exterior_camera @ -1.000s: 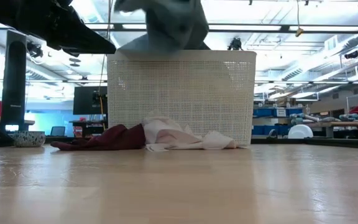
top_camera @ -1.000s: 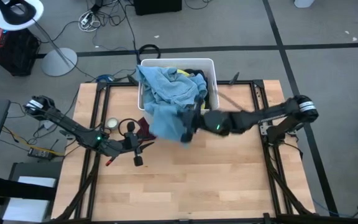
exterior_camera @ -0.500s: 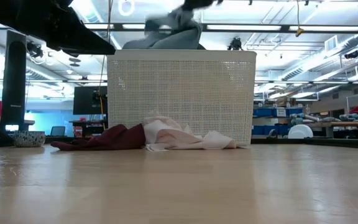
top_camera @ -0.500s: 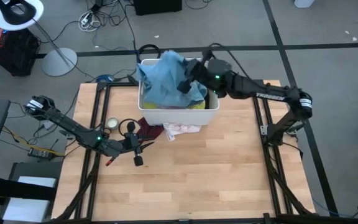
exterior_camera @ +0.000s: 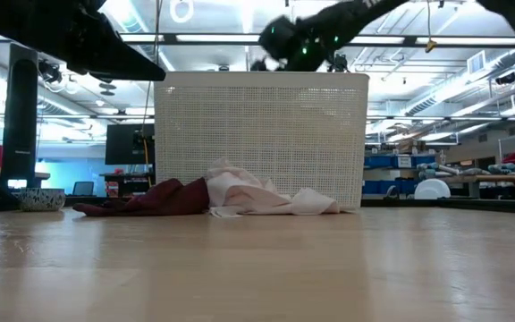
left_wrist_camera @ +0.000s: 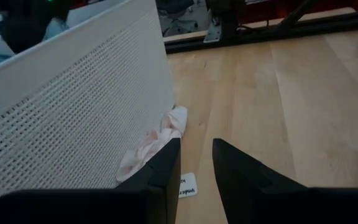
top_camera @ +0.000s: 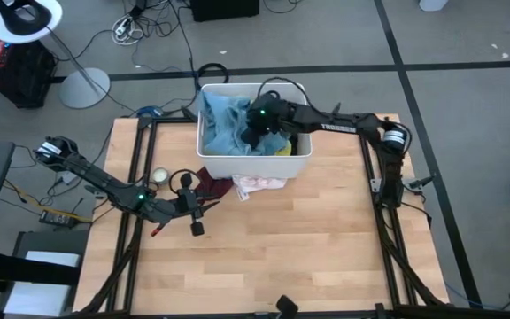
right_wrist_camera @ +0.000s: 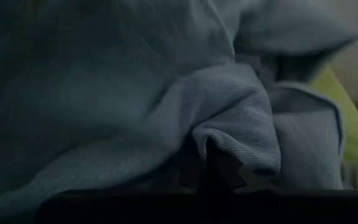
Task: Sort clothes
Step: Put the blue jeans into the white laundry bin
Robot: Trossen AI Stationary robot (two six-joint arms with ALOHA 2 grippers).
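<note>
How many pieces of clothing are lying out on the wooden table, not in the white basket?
2: a dark maroon fabric garment and a pale pink fabric garment, lying side by side and touching against the front wall of the white perforated plastic bin. More may be hidden underneath them.

Seen from directly overhead, the high view takes in the whole wooden table, the white bin upper centre. The low view, at tabletop level, faces the same bin side-on, frame centre. The left wrist camera looks along the bin's mesh wall; the right wrist camera is pressed close against blue fabric.
</note>
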